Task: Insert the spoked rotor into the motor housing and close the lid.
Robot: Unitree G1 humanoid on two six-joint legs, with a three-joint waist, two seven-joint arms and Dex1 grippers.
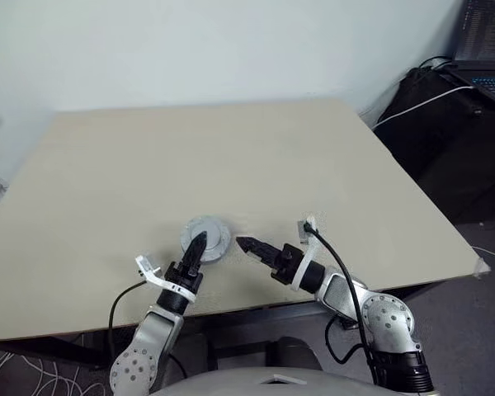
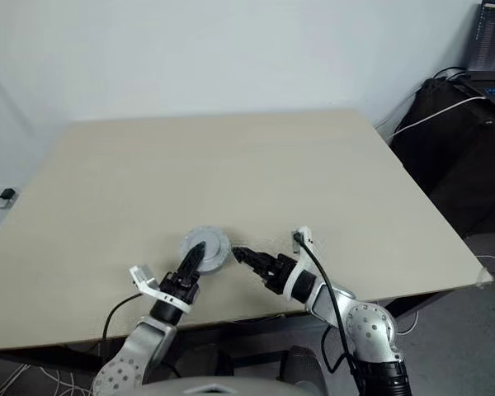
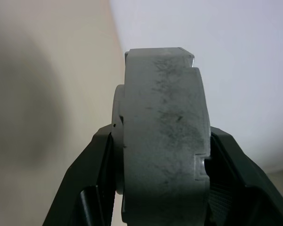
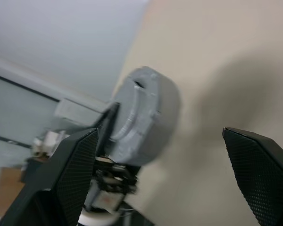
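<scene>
left gripper [image 1: 200, 240]: clamped on grey round motor assembly [image 1: 206, 238], held edge-on above table [image 1: 231, 165]
right gripper [image 1: 246, 245]: fingers apart, just beside it

No readable text, labels, brands or numbers anywhere; the laptop screen [image 1: 483, 29] at the far right edge shows lines of writing, too small to make out.

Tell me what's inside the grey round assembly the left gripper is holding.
Nothing inside shows. The grey round assembly is closed up: pale grey outer shell, held edge-on by the left gripper. The right gripper is open beside it. Whether the rotor sits within cannot be seen.
</scene>
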